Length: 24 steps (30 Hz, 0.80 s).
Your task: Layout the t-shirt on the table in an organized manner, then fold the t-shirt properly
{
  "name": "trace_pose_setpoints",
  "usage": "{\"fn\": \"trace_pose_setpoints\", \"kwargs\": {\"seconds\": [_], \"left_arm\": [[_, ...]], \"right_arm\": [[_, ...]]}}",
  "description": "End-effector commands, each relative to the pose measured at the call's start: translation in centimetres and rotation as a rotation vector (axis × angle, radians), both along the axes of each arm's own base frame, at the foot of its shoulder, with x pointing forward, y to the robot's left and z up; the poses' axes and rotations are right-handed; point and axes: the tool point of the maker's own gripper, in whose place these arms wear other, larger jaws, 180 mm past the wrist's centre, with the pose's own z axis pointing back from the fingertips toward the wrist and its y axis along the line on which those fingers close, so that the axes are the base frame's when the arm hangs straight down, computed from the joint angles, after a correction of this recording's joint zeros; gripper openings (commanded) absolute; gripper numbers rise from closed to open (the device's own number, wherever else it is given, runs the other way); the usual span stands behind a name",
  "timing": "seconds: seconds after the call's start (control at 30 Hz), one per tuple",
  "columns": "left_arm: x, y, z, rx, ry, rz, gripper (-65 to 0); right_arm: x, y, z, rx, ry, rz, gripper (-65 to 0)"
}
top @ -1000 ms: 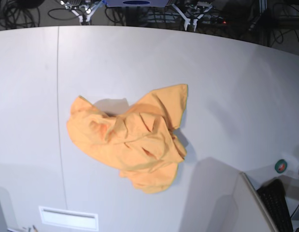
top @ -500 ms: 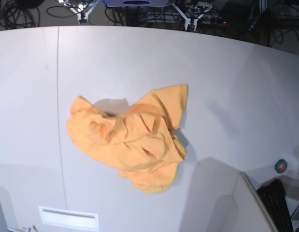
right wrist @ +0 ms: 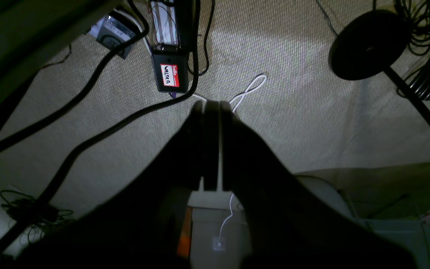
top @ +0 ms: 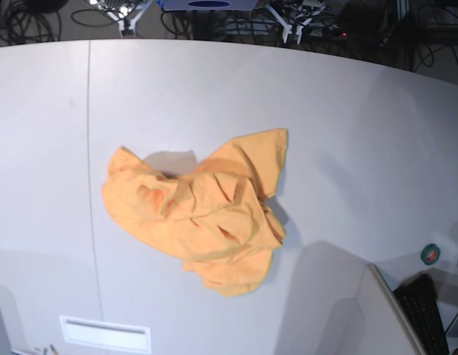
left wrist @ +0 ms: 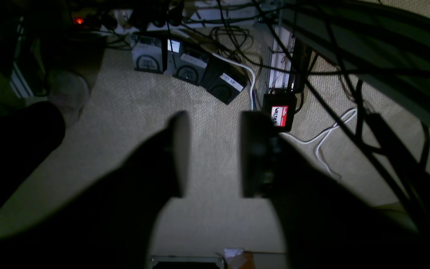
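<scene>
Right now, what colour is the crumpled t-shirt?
Light orange. The t-shirt shows best in the base view, on the pale table.

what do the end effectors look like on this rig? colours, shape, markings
Both read as plain black, in silhouette against the lit carpet. The left end effector has two broad, flat-faced fingers with squared tips. The right end effector has fingers tapering to narrow rounded tips. No markings or cables on either are discernible.

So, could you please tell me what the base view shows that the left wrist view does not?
Only the base view shows the crumpled orange t-shirt lying on the pale table, with no arm over it. Only the left wrist view shows the left gripper up close, its fingers apart and holding nothing, above carpet with a red-labelled black box. Both show dark cables beyond the table.
</scene>
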Motion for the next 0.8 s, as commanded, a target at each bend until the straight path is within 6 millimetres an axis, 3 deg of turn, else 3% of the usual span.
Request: {"fn": "trace_pose_setpoints", "kwargs": {"seconds": [0.0, 0.03, 0.4, 0.47, 0.57, 0.77], "left_arm": [[-0.3, 0.1, 0.0, 0.003, 0.003, 0.001, -59.4], [-0.3, 0.1, 0.0, 0.003, 0.004, 0.001, -65.0], [-0.2, 0.1, 0.0, 0.004, 0.001, -0.024, -65.0], [-1.0, 0.7, 0.1, 0.012, 0.003, -0.031, -65.0], [-0.6, 2.1, 0.7, 0.036, -0.041, -0.093, -65.0], [-3.9, 2.9, 2.6, 0.040, -0.070, -0.347, -65.0]], "right_arm": [[-0.2, -0.3, 0.0, -0.007, 0.002, 0.007, -65.0], [-0.2, -0.3, 0.0, -0.007, 0.002, 0.007, -65.0], [-0.8, -0.4, 0.1, -0.009, 0.009, 0.001, -65.0], [-1.2, -0.4, 0.1, -0.009, 0.006, -0.001, -65.0], [-1.0, -2.2, 0.6, -0.035, -0.052, 0.004, -65.0], [-3.4, -2.5, 2.8, -0.041, -0.054, 0.011, -65.0]]}}
